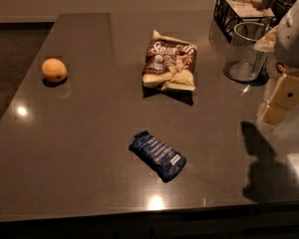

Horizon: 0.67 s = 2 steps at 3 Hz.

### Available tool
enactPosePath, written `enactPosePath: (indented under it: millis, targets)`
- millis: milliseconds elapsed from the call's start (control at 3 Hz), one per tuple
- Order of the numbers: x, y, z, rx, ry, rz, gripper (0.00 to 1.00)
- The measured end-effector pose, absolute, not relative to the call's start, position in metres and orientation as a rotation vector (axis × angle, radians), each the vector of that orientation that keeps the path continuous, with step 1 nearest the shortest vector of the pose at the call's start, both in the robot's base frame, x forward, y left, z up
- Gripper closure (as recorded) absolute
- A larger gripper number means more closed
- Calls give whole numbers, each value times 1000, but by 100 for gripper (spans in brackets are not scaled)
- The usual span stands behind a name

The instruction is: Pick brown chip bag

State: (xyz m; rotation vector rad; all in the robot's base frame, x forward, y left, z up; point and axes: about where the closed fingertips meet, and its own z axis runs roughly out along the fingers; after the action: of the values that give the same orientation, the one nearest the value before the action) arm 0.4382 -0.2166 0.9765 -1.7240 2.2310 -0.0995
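The brown chip bag [169, 61] lies flat on the dark grey counter [79, 133], towards the back middle. It is crinkled, with a brown top bearing white script and a cream-yellow lower part. My gripper [281, 101] hangs at the right edge of the view, above the counter. It is well to the right of the bag, a little nearer the front, and does not touch it. The white arm [296, 31] rises above it.
A dark blue wrapped bar [157, 155] lies in front of the bag. An orange fruit [54, 69] sits at the left. A clear glass jar [245, 51] and a black wire basket [241, 9] stand at the back right, close to my arm.
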Motion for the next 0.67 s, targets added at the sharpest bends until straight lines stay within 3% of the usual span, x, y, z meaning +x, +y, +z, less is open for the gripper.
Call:
enactPosePath:
  millis: [667]
  targets:
    - [448,-215,972,-1673,2264,-112,0]
